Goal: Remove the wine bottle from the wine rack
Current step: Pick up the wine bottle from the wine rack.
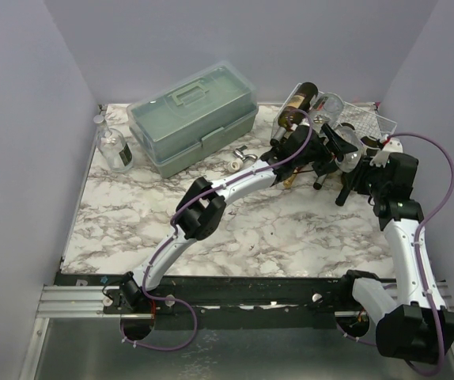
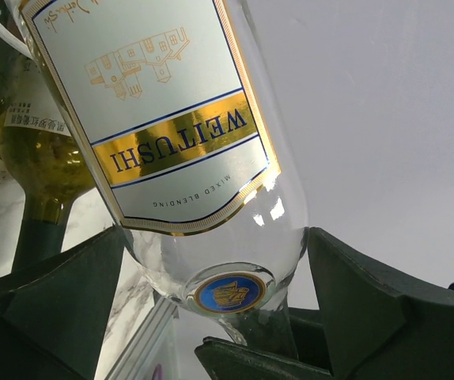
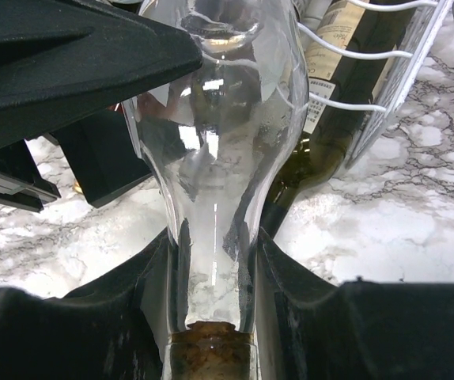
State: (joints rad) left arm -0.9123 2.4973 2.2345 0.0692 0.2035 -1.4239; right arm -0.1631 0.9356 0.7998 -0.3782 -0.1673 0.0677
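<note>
Two grippers, one load: both arms are at the clear wine bottle (image 1: pixel 339 119), at the far right of the marble table (image 1: pixel 235 229), by the wine rack (image 1: pixel 373 120).
Right gripper (image 3: pixel 211 269): closed on the bottle's slim neck, just above the brown-capped mouth. The neck is the one part narrow enough for a firm pinch.
Left gripper (image 2: pixel 217 231): spread about as wide as it goes, with a finger against each side of the bottle's shoulder, below the WEITUSHI label (image 2: pixel 172 142). It reads as a broad clasp, probably there to carry weight that a neck grip alone would let swing.
Bottle's place: tilted, base toward the back wall and neck toward the right arm. In the right wrist view it is beside the rack's white wires rather than under them. Whether it is fully out of its cradle cannot be told.
Wine bottles: at least five. One is the clear bottle, and another is a green wine bottle (image 3: pixel 334 150) lying inside the rack's wires, just beside the clear one.
Racks: one.
Toolboxes: one pale green toolbox (image 1: pixel 195 119), lid shut, well apart to the left.
Other glass: one small glass bottle (image 1: pixel 115 150), upright near the left wall.
Step, by my judgement: the lift-out is in hand and the bottle is not yet set down clear of the rack.
</note>
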